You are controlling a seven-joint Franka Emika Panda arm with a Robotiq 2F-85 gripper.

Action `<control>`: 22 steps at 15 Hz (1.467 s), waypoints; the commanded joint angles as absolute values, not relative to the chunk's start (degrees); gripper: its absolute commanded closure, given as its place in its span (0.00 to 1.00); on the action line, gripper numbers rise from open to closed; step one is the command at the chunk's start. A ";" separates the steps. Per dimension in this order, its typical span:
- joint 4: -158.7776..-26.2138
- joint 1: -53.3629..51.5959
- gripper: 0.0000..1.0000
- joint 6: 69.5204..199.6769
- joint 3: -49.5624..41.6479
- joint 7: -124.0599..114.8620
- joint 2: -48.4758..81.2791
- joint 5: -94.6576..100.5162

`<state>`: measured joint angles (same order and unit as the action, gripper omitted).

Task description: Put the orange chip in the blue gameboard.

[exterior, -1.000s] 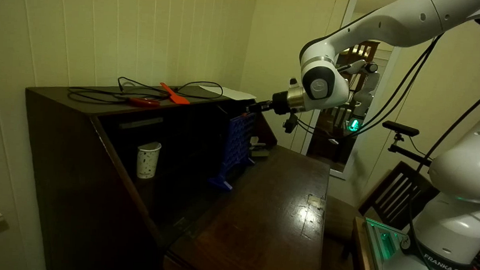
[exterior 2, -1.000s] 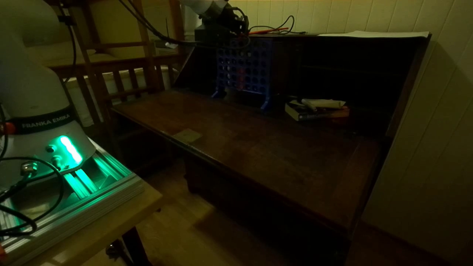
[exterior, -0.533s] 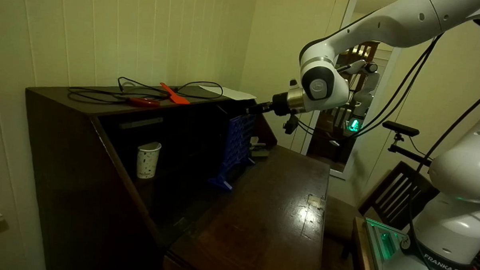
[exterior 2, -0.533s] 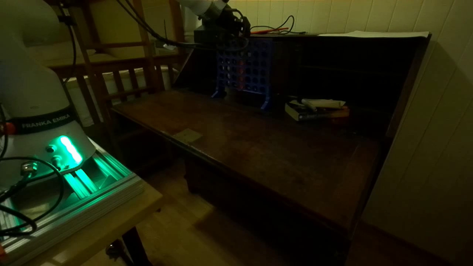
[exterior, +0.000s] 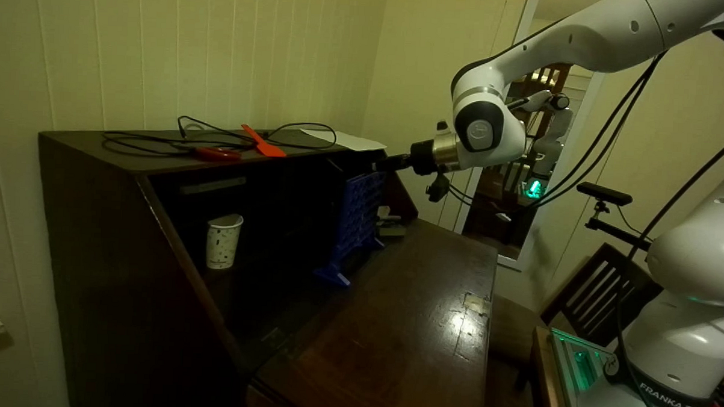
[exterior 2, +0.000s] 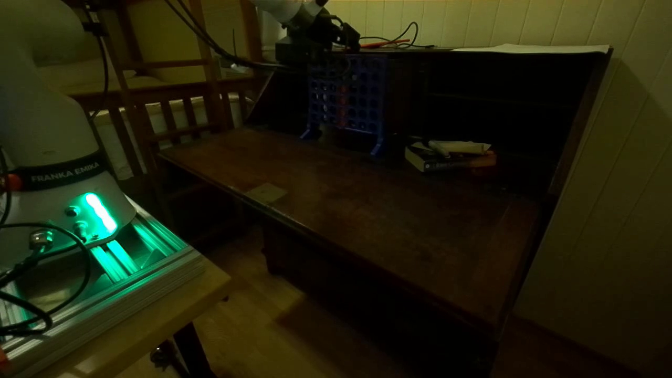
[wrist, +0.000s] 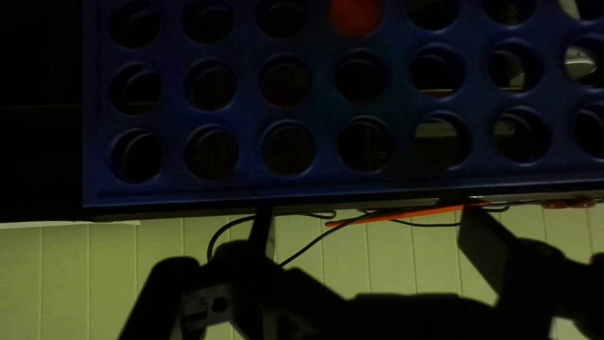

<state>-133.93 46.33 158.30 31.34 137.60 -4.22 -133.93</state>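
Pale panelled walls [exterior: 253,55] meet in a dim corner beside a dark wooden cabinet [exterior: 125,267] whose front leaf [exterior: 388,325] lies lowered like a desktop. On top rest black cables [exterior: 219,143], a long orange-red tool [exterior: 266,145] and a sheet of white paper [exterior: 346,141]; a speckled white cup [exterior: 223,241] stands upright inside. In an exterior view, a book [exterior 2: 441,164] lies near the leaf's back edge with something pale on it.

The blue gameboard [exterior: 357,215] stands upright at the cabinet's mouth. The orange chip [wrist: 355,16] sits in it: in the wrist view, which is upside down, it shows in the middle column, at the third hole from the upper rim. In an exterior view it tops a stack of orange-red discs [exterior 2: 343,113].

The gripper [wrist: 367,211] is just by the board's upper rim, its fingers [wrist: 486,245] spread well apart, with nothing in their hold. Whether they touch the rim cannot be told. The white arm [exterior: 560,42] stretches toward the cabinet, a white-framed mirror [exterior: 496,229] behind it.
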 commanded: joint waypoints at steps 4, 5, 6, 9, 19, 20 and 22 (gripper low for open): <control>-135.59 46.70 0.00 153.55 28.92 127.74 -7.11 -131.07; -135.73 46.76 0.00 152.88 28.37 126.46 -7.56 -130.81; -135.86 46.72 0.00 152.46 27.83 124.84 -7.94 -129.91; -136.51 31.83 0.00 151.93 11.56 118.60 -8.44 -122.65; -141.29 17.87 0.00 150.95 -7.01 88.14 -12.85 -84.94; -141.81 17.70 0.00 150.76 -7.59 84.77 -13.17 -80.61; -142.97 17.58 0.00 149.84 -8.72 79.14 -14.04 -72.58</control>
<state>-139.90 18.52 151.77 -6.63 86.99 -10.92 -82.68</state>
